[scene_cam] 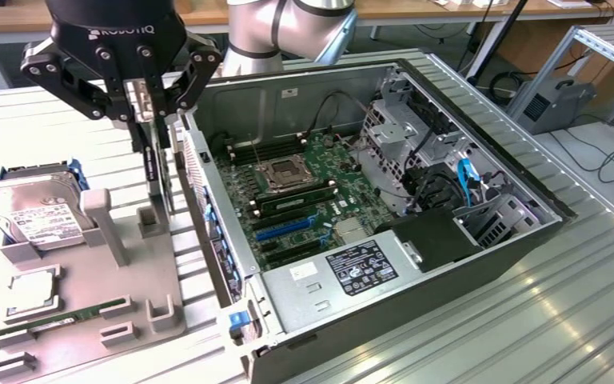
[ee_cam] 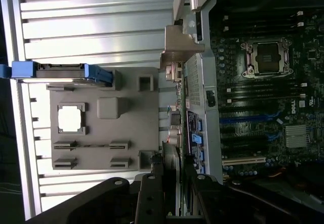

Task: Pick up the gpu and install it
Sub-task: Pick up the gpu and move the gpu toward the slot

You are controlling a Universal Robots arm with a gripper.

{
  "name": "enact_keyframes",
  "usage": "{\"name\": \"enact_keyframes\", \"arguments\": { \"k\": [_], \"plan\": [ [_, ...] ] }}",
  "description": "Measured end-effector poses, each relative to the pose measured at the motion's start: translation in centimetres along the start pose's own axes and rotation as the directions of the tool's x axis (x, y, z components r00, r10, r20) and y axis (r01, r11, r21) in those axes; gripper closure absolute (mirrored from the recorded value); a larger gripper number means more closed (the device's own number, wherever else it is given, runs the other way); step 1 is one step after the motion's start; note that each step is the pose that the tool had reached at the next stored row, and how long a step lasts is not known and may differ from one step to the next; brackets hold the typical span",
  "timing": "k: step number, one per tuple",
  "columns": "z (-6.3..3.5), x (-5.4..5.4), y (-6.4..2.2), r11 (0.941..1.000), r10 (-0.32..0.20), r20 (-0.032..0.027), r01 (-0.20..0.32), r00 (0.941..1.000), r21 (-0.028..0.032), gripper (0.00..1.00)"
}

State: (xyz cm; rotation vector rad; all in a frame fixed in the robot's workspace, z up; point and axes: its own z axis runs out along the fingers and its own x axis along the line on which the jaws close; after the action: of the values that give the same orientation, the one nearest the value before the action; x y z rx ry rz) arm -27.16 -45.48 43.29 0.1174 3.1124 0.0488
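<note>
The gpu [scene_cam: 156, 172] hangs edge-on as a thin dark card with a silver bracket, just above the grey holder [scene_cam: 125, 296] and close to the open computer case's [scene_cam: 478, 264] outer wall. My gripper [scene_cam: 143, 108] is shut on the card's top edge. In the wrist view the gpu [ee_cam: 174, 158] runs out from between my gripper's [ee_cam: 175, 191] black fingers [ee_cam: 149, 196], over the gap between the holder [ee_cam: 101, 133] and the case. The motherboard [scene_cam: 307, 184] lies inside with blue expansion slots [scene_cam: 285, 228] and an open processor socket [scene_cam: 284, 172].
On the holder sit a silver hard drive in a blue frame [scene_cam: 35, 212], a processor chip [scene_cam: 29, 292] and a green RAM stick [scene_cam: 35, 326]. Drive cages and cables [scene_cam: 435, 160] fill the case's right side. The power supply [scene_cam: 371, 268] sits at its near end.
</note>
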Motion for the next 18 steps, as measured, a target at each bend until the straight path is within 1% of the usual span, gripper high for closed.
{"name": "enact_keyframes", "arguments": {
  "k": [18],
  "plan": [
    [0.02,-0.65,0.05,1.0000,0.000,0.0000,0.000,1.0000,0.0000,0.74]
  ]
}}
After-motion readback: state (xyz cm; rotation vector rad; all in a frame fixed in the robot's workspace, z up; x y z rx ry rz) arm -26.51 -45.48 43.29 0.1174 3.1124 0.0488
